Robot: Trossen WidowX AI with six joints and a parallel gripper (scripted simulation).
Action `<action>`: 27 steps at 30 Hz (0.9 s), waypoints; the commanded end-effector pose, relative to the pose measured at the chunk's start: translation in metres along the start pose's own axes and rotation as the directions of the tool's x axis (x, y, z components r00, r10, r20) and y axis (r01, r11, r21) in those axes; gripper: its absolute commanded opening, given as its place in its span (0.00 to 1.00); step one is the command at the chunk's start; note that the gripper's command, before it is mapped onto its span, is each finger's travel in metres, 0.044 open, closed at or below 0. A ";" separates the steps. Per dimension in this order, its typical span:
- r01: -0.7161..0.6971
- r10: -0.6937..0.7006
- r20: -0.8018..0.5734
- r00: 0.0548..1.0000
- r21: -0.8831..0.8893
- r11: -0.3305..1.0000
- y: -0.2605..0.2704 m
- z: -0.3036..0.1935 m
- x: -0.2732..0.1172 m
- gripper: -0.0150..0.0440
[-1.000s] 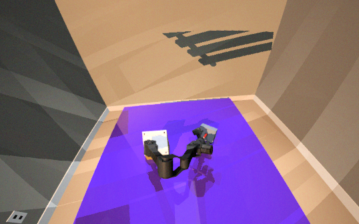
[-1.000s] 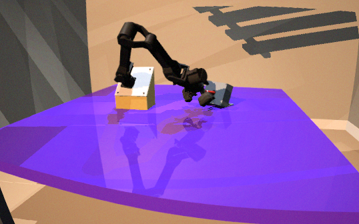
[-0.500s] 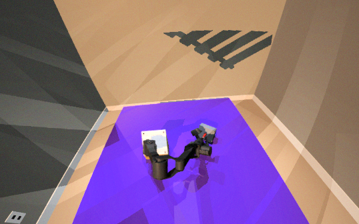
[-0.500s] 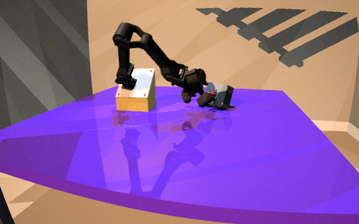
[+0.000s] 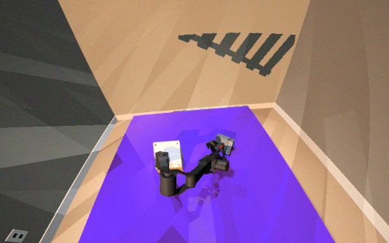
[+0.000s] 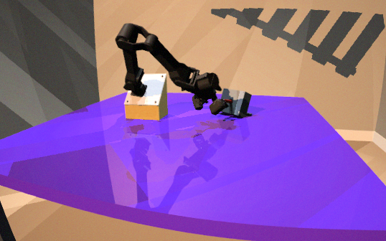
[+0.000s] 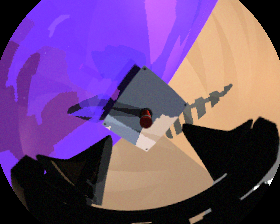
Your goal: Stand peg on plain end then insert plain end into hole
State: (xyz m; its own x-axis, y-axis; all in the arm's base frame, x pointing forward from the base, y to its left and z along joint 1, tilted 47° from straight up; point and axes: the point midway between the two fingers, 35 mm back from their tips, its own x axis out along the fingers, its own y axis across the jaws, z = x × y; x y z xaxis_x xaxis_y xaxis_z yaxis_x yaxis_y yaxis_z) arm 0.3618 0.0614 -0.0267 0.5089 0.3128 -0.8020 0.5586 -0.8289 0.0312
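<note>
The sloped grey panel stands on the purple table at the far right of the arm. The red peg sticks out of the panel's face, with its outer end toward the wrist camera. The rest of it is hidden inside the panel, and the white band cannot be made out. My gripper is open and empty. Its fingers are wide apart, one on each side of the peg's line and back from its outer end, with a gap to the peg in the wrist view.
A yellow wedge-shaped block with a white sloped top stands by the arm's base in the top and exterior views. The purple table reaches past the panel to its far edge, with a wall beyond.
</note>
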 end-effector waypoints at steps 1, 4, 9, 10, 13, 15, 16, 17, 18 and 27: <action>0.005 -0.005 -0.003 1.000 -0.005 1.000 -0.001 -0.001 -0.005 1.00; 0.004 -0.004 -0.003 1.000 -0.005 1.000 -0.001 -0.001 -0.009 1.00; 0.004 -0.004 -0.003 1.000 -0.004 1.000 0.000 -0.001 -0.014 1.00; 0.004 -0.004 -0.004 1.000 -0.004 1.000 0.000 -0.001 -0.015 1.00; 0.003 -0.003 -0.004 1.000 -0.004 1.000 0.000 -0.001 -0.019 1.00; 0.003 -0.003 -0.004 1.000 -0.004 1.000 0.000 -0.001 -0.021 1.00; 0.003 -0.003 -0.004 1.000 -0.004 1.000 0.001 -0.001 -0.022 1.00; 0.003 -0.003 -0.004 1.000 -0.004 1.000 0.001 -0.001 -0.023 1.00; 0.003 -0.003 -0.004 1.000 -0.004 1.000 0.001 -0.001 -0.024 1.00; 0.002 -0.002 -0.005 1.000 -0.004 1.000 0.001 -0.002 -0.034 1.00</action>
State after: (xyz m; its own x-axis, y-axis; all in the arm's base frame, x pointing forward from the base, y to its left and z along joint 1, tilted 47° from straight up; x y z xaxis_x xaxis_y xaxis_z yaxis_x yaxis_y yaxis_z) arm 0.3485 0.0505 -0.0021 0.5109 0.3115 -0.8013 0.5567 -0.8301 0.0323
